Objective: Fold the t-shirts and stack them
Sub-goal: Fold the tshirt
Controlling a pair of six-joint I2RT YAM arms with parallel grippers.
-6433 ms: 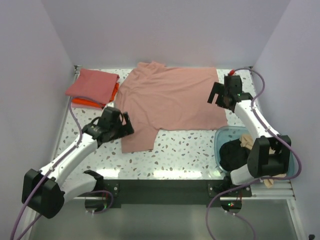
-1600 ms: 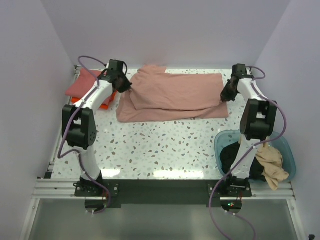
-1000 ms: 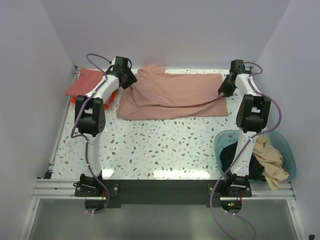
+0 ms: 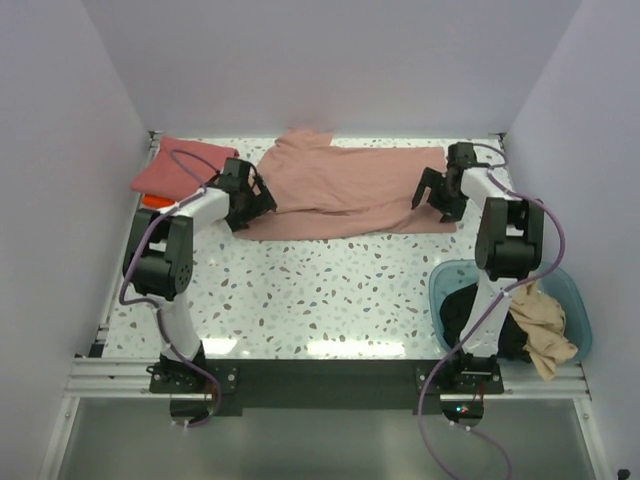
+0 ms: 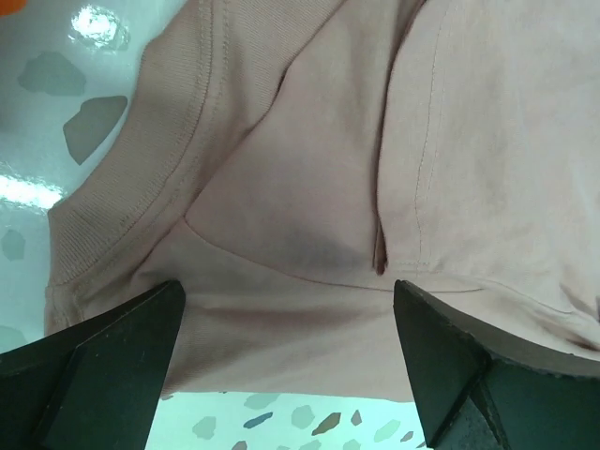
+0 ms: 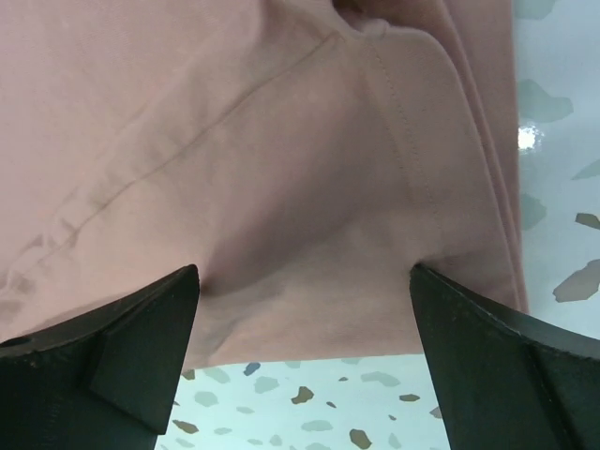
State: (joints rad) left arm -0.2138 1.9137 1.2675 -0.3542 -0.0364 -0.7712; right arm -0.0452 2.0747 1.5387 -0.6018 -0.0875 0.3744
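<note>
Because both pairs of jaws stood wide open with no cloth pinched in them, the dusty pink t-shirt [image 4: 345, 190] lay free on the bench [image 4: 320, 290]. It was doubled into a long band that ran from the left jaws to the right jaws. Each wrist view showed pink fabric filling the gap between the two fingers and reaching beyond their tips, with speckled bench just under the near hem. The left jaws straddled the sleeve end, where a stitched hem and a seam crossed the gap. The right jaws straddled the opposite end, where layered edges showed to their outer side.

That placement reads as deliberate. With one pair of jaws at each end, the band could be squared, and either end could be taken for a crosswise fold. I judged that fold not yet made, since the band looked much longer than the finished pile.

Just outside the left jaws, the coral red t-shirt [image 4: 180, 170] sat folded on the orange t-shirt [image 4: 152, 202], near enough to receive the pink one. Behind the right jaws, toward that arm's base, the translucent blue tub [image 4: 580, 310] held the black t-shirt [image 4: 465, 310] and the tan t-shirt [image 4: 545, 335]. Both were crumpled and waiting.
</note>
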